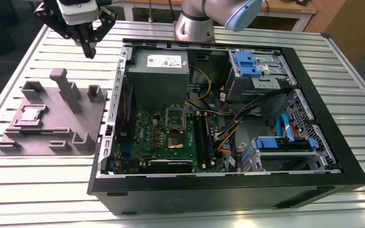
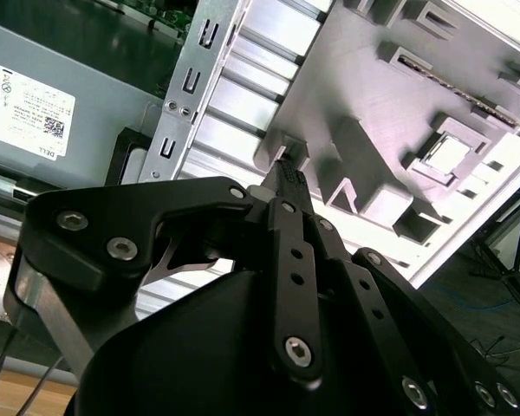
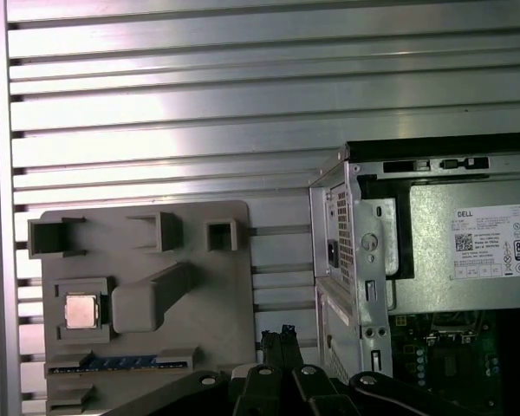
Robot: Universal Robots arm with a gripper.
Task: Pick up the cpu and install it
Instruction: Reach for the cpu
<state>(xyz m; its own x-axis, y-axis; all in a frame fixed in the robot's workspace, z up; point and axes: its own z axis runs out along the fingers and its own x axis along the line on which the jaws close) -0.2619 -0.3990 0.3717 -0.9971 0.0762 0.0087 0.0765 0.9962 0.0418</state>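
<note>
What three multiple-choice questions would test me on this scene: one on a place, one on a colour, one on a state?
1. Where is the cpu?
A. plugged into a socket
B. in a recess of the grey holder tray
C. on the floor

2. What colour is the motherboard?
A. green
B. red
C. white

3. How is the computer case?
A. closed by its panel
B. open, insides showing
C. wrapped in plastic

Answers:
1 B: the chip lies in the tray, outside the case.
2 A: the board is plainly green.
3 B: cables, drives and board all show.
</note>
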